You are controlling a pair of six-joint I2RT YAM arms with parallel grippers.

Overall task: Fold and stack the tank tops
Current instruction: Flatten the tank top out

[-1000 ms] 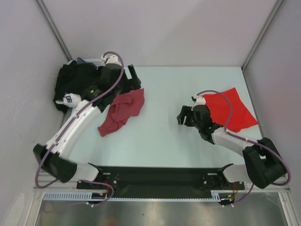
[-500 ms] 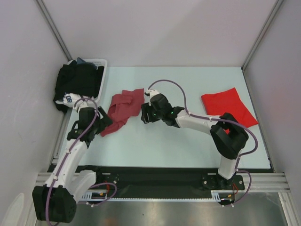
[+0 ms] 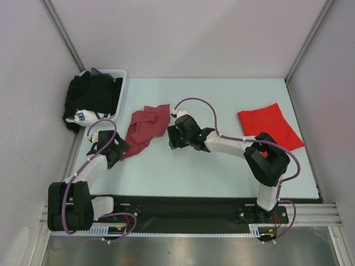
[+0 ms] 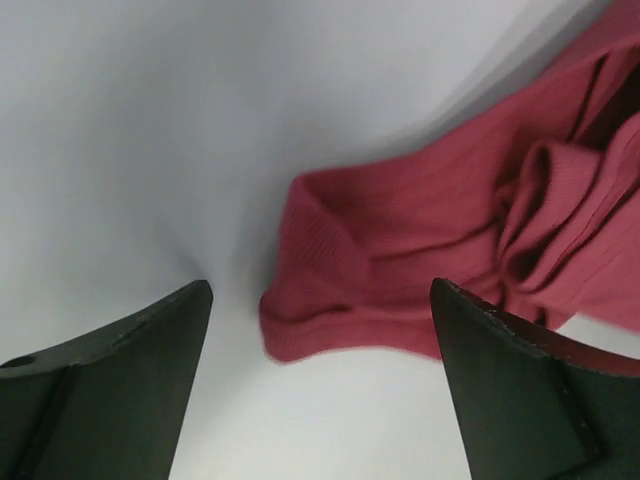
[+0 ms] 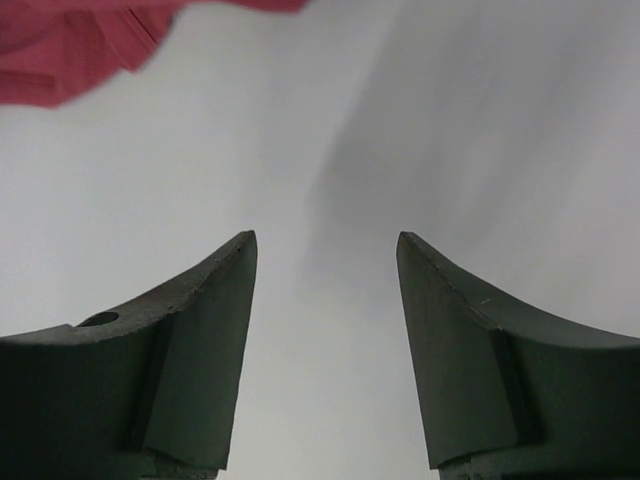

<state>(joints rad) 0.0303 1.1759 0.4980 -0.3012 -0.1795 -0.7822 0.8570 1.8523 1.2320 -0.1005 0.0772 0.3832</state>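
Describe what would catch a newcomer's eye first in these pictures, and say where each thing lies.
The crumpled maroon tank top lies left of the middle of the table, with the open left gripper at its near-left end and the open right gripper just to its right, neither holding it. The bright red tank top lies folded flat near the right edge. A white basket heaped with black garments sits at the far left corner.
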